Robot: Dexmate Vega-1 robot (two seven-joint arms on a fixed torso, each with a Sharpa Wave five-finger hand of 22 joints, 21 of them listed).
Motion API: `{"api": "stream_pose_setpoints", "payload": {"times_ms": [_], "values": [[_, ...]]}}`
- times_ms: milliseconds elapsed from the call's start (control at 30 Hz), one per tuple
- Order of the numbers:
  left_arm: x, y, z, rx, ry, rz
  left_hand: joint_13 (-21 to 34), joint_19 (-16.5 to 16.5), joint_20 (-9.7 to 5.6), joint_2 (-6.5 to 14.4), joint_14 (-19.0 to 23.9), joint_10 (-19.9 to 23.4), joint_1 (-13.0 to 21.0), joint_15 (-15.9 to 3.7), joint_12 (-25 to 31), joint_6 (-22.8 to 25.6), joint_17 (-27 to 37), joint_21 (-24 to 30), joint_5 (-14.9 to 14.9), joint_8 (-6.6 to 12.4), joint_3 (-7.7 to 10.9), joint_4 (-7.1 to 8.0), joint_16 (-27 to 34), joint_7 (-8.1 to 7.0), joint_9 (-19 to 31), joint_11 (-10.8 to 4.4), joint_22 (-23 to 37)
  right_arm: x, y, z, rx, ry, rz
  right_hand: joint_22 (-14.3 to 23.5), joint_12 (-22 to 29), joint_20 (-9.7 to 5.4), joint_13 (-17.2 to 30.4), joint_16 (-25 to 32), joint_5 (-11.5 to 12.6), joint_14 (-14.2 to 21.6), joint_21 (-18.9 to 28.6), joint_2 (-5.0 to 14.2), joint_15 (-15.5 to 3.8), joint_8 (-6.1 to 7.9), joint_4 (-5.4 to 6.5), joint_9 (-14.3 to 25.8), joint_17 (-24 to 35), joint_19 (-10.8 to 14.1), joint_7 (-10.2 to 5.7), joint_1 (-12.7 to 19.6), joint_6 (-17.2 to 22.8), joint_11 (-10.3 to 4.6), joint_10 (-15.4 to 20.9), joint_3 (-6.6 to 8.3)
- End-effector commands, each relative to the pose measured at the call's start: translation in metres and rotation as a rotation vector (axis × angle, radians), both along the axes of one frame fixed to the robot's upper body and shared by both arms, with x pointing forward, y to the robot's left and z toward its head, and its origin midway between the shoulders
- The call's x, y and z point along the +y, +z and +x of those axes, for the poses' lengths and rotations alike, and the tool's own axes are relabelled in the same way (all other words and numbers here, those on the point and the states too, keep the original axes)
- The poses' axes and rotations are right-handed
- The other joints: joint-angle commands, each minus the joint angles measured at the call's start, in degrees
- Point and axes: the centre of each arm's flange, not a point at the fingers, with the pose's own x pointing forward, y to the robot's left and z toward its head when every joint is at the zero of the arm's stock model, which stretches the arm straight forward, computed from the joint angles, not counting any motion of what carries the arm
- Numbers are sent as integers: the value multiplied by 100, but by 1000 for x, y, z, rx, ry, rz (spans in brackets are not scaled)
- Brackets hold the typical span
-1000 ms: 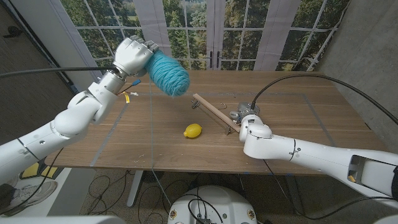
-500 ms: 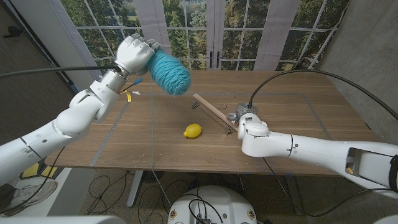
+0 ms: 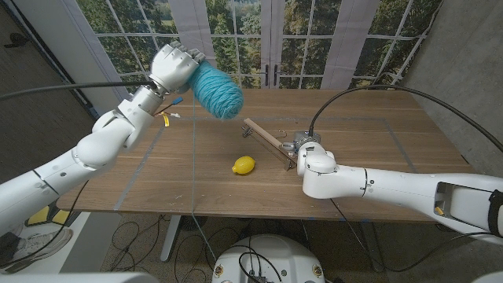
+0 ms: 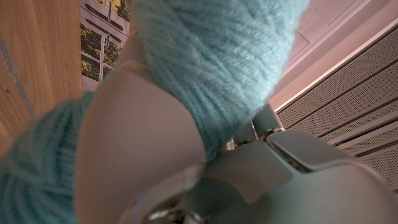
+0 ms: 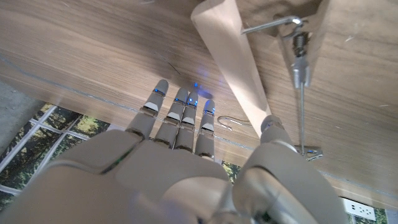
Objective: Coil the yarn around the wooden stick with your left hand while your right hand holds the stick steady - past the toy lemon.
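My left hand (image 3: 174,67) is raised above the table's far left and grips a teal ball of yarn (image 3: 217,91). The left wrist view shows the same yarn (image 4: 211,68) bulging out of that hand (image 4: 143,143). The wooden stick (image 3: 266,137) runs slanted across the table's middle, apart from the yarn. A yellow toy lemon (image 3: 244,165) lies in front of it. My right hand (image 3: 302,151) sits at the stick's near end. In the right wrist view its fingers (image 5: 177,118) are stretched out straight. The stick (image 5: 230,59) passes between them and the thumb (image 5: 273,130), and no closed grip shows.
Small metal wire parts (image 3: 281,132) lie beside the stick and show as a wire spring piece (image 5: 298,68) in the right wrist view. Small yellow and blue bits (image 3: 168,116) hang from my left wrist. Tape lines (image 3: 141,169) mark the tabletop.
My right hand has slid left along the table to the stick's near end. My left hand with the yarn has shifted slightly.
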Motion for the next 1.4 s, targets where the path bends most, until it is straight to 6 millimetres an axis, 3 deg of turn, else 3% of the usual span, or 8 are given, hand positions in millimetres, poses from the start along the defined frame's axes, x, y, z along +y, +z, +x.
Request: {"api": "stream_pose_setpoints", "payload": {"times_ms": [33, 267, 433, 567, 633, 700, 767, 1400], "values": [[-3, 2, 5, 7, -14, 10, 18, 622, -1335, 1035, 2210, 477, 799, -2140, -23, 245, 1572, 68, 26, 39, 477, 240, 58, -273, 5, -419, -8, 21, -1, -11, -111, -74, -170, 19, 52, -29, 24, 57, 94, 130, 52, 65, -191, 43, -240, 8, 5, 114, -38, 434, 111, -85, 46, 155], [-4, 2, 6, 26, -28, 15, 23, 608, -1334, 1038, 2210, 495, 783, -2138, -52, 250, 1568, 105, 22, 42, 486, 239, 46, -290, 3, -423, -49, 26, -8, -12, -165, -153, -255, 20, 120, -108, 55, 135, 145, 319, 104, -4, -385, 76, -405, 7, 33, 320, -168, 964, 273, -256, 202, 252], [-5, 3, 6, 18, -24, 15, 39, 601, -1334, 1038, 2227, 510, 768, -2138, -67, 247, 1571, 135, 17, 43, 491, 238, 48, -292, 1, -418, -80, 27, -13, -11, -176, -169, -287, 30, 307, -220, 106, 362, 264, 763, 216, -36, -628, 132, -427, 7, 150, 686, -301, 1737, 546, -395, 566, 383], [-4, 2, 7, 21, -31, 16, 48, 592, -1334, 1036, 2225, 519, 758, -2138, -90, 229, 1566, 166, 13, 40, 500, 233, 37, -314, 4, -417, -113, 28, -15, -12, -206, -156, -307, 83, 834, -520, 293, 1093, 335, 1640, 415, 194, -911, 324, -417, 7, 796, 1135, -443, 2995, 1474, -550, 1343, 508], [-5, 2, 8, 27, -29, 14, 47, 589, -1334, 1036, 2234, 526, 753, -2138, -102, 236, 1573, 180, 11, 43, 503, 232, 42, -306, 3, -425, -127, 29, -15, -13, -231, -146, -315, 120, 1210, -633, 426, 1501, 272, 2032, 535, 241, -969, 414, -397, 11, 1195, 1295, -493, 3496, 1969, -655, 1928, 478], [-6, 1, 9, 32, -24, 20, 52, 585, -1335, 1036, 2229, 526, 750, -2137, -110, 231, 1569, 190, 10, 42, 506, 231, 35, -306, 3, -421, -138, 29, -16, -15, -279, -132, -320, 202, 1764, -773, 711, 2134, 133, 2661, 757, 413, -1070, 576, -396, 59, 1884, 1451, -537, 4340, 2691, -660, 2638, 486], [-5, 0, 10, 35, -25, 23, 63, 579, -1335, 1037, 2233, 523, 746, -2137, -118, 223, 1572, 202, 9, 41, 510, 230, 36, -301, 4, -435, -152, 29, -17, -17, -340, -125, -317, 303, 2075, -822, 930, 2424, 42, 2983, 927, 468, -1061, 733, -368, 105, 2268, 1479, -489, 4677, 3143, -765, 2960, 443], [-7, 0, 6, 14, -19, 18, 132, 534, -1336, 1036, 2234, 544, 719, -2141, -184, 228, 1568, 312, 5, 56, 546, 213, 12, -286, 11, -434, -279, 29, -9, -33, -759, -91, -273, 585, 2334, -1021, 1312, 2569, 100, 2982, 1221, 467, -1062, 930, -250, 346, 2802, 1253, -571, 4900, 3354, -936, 2929, 249]]}}
